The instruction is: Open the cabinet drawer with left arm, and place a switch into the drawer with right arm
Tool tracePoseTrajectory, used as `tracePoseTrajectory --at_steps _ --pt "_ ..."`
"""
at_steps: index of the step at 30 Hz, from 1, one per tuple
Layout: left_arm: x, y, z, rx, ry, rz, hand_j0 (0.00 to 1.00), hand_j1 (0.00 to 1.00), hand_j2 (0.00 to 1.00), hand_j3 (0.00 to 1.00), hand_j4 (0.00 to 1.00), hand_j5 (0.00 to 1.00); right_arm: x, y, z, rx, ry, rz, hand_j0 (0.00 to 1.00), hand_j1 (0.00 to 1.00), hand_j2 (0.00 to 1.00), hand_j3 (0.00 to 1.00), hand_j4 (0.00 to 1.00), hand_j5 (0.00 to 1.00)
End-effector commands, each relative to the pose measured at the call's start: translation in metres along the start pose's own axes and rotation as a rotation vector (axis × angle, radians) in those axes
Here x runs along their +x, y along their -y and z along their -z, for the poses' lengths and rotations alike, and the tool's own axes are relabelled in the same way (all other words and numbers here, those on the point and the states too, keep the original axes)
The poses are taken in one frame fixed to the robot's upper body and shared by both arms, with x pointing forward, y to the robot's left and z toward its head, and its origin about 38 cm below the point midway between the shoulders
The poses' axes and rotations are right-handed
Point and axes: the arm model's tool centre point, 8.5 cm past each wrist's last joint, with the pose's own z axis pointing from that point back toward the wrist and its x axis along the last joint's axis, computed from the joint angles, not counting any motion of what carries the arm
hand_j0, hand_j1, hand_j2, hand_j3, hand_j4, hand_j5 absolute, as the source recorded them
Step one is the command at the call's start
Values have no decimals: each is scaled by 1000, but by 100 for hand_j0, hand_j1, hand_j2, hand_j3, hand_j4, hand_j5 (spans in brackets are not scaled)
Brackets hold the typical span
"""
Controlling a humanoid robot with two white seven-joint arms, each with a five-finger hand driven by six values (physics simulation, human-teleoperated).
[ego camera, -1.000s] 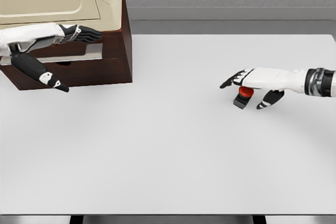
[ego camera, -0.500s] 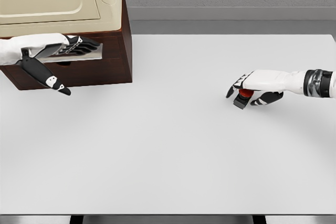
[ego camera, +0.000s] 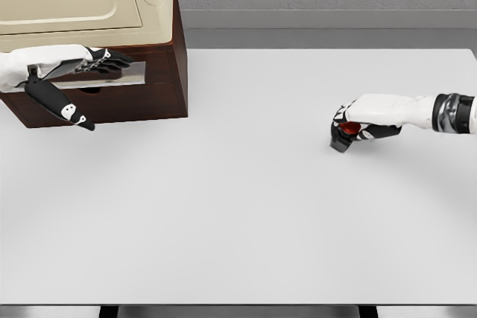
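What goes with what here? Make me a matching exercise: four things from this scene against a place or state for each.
Things:
1. left hand
2. right hand
3. switch
4. cabinet

Places or states:
A. stands at the table's far left corner
B. red button, dark base, held on the table
C. fingers at the drawer front
D. closed around the switch

Pairs: 1-C, 2-D, 3-B, 4-A

The switch is mostly covered by the right hand, so only a bit of red cap and dark base shows. The left hand lies across the cabinet drawer, hiding its handle and much of its front, and whether the fingers grip anything cannot be told. The cabinet is cut off by the top and left edges.
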Motion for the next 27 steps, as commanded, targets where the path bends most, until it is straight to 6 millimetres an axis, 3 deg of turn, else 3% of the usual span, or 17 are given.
tracePoseTrajectory --at_steps 1,9,10,13,22,27 --pt "0 -1 0 4 -6 7 100 100 100 100 100 100 0 3 0 -8 1 0 44 44 44 44 44 44" --pt "-11 -5 -1 21 -37 6 100 100 100 100 100 100 7 13 7 -28 23 -15 38 38 38 38 38 38" --pt "-7 -1 7 8 -17 -1 100 100 100 100 100 100 7 16 7 -31 25 -20 38 38 38 38 38 38" --pt "-7 -1 8 6 -13 -1 100 100 100 100 100 100 13 30 6 -46 36 -54 38 38 38 38 38 38" --pt "-10 1 8 5 -21 -7 100 100 100 100 100 100 52 78 4 -99 116 -207 37 37 37 37 37 37" --pt "-13 -1 6 9 -31 -11 100 100 100 100 100 100 70 97 16 -77 158 -277 38 38 38 38 38 38"
